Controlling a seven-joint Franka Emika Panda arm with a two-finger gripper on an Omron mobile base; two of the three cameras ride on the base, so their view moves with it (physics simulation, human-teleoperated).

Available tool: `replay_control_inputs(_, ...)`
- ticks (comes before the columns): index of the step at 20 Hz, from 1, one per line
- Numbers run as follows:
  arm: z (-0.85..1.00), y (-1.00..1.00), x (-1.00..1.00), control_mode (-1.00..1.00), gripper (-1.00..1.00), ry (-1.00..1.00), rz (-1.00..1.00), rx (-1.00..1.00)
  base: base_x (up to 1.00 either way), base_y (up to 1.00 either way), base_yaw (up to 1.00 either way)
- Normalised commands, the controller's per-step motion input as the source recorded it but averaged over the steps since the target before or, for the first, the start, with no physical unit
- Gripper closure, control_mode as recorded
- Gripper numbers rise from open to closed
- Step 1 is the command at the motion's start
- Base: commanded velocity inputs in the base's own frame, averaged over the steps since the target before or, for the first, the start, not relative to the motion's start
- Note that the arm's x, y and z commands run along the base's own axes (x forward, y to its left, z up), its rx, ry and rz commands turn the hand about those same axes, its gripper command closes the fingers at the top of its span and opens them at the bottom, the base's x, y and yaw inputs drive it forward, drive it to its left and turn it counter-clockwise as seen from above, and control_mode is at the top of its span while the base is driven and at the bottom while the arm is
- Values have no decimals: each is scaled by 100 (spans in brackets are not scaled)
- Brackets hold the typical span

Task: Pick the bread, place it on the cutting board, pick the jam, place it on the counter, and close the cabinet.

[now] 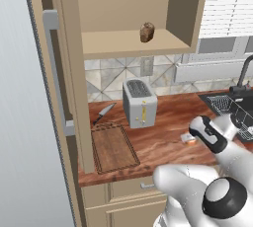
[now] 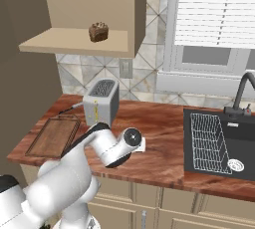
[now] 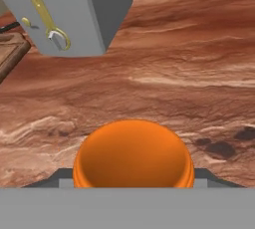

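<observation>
The bread [image 1: 147, 32] sits on the shelf of the open cabinet [image 1: 133, 43], a dark crusty lump in the upper middle of the left base view; in the right base view it shows at upper left, near the shelf's front edge. The cabinet's door [image 1: 55, 73] stands swung out along the left side of the left base view, its long silver handle [image 1: 53, 68] running down it.

Below, the toaster [image 1: 140, 102] stands on the reddish counter [image 1: 168, 137] just left of centre. The cutting board [image 1: 113, 148] lies at lower left of it, near the counter's front edge, and a knife [image 1: 104, 113] lies behind the board, beside the toaster. The sink [image 2: 219, 146] with its wire rack and dark faucet [image 2: 241, 93] takes the right side of the right base view.

The arm bends low over the counter in front of the toaster. In the hand view the jam [image 3: 133, 154] fills the bottom centre, an orange rounded jar sitting between the two dark fingertips [image 3: 60, 177] of the gripper [image 3: 133, 175], which hug its sides: the hand appears closed on the jar. In the left base view a bit of orange and white [image 1: 189, 139] shows just left of the wrist, low against the countertop. Whether the jar rests on the wood or is slightly clear of it I cannot tell.
</observation>
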Motion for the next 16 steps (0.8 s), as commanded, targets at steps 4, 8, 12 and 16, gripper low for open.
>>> replay_control_inputs(4,-33,0,4,-100,100,-10,0,-2,0,0,0)
replay_control_inputs(8,-25,0,2,-100,100,-9,0,-1,0,0,0)
replay_control_inputs(12,-21,0,1,-100,100,-3,0,0,0,0,0)
replay_control_inputs(16,-19,0,0,-100,100,-1,0,0,0,0,0)
